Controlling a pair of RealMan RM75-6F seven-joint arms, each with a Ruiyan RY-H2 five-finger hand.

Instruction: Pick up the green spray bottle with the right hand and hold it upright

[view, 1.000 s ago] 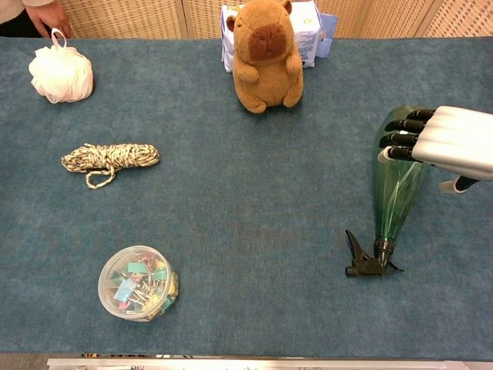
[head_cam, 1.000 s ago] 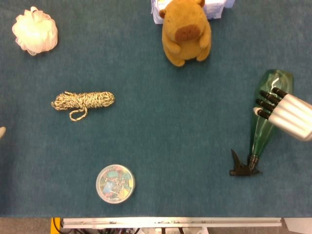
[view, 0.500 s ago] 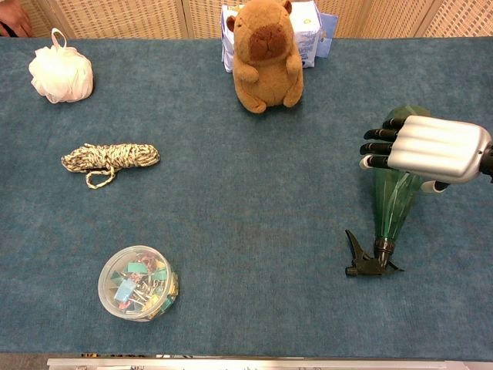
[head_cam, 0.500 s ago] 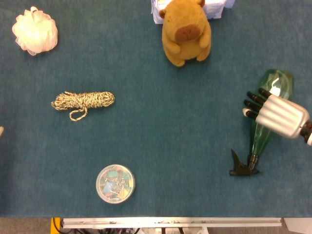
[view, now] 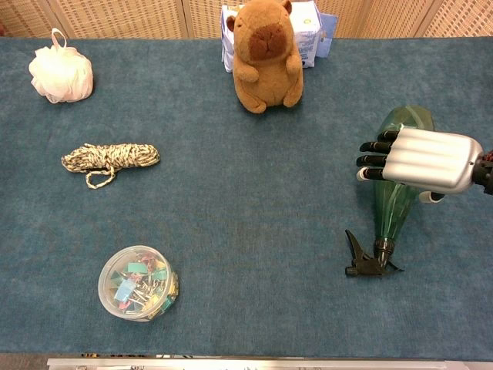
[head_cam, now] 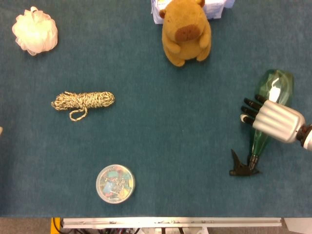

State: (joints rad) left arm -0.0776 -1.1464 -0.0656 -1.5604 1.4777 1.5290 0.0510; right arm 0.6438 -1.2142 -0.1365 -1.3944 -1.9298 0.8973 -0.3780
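We see the green spray bottle [view: 397, 202] lying on its side on the blue table [view: 254, 231], well to the right of the capybara plush [view: 266, 55] and nearer the front edge, its black trigger head [view: 363, 259] pointing toward us. Our right hand [view: 420, 159] sits across the bottle's broad body, back of the hand up, dark fingertips [view: 371, 160] reaching past the bottle's left side (whether the fingers actually grip the bottle or merely lie over it, we cannot tell). The left hand is out of sight but for a fingertip at the head view's left edge.

Far left of the plush we find a white bath pouf [head_cam: 34, 30], a coiled rope [head_cam: 84, 101] and a round tub of clips [head_cam: 115, 184].
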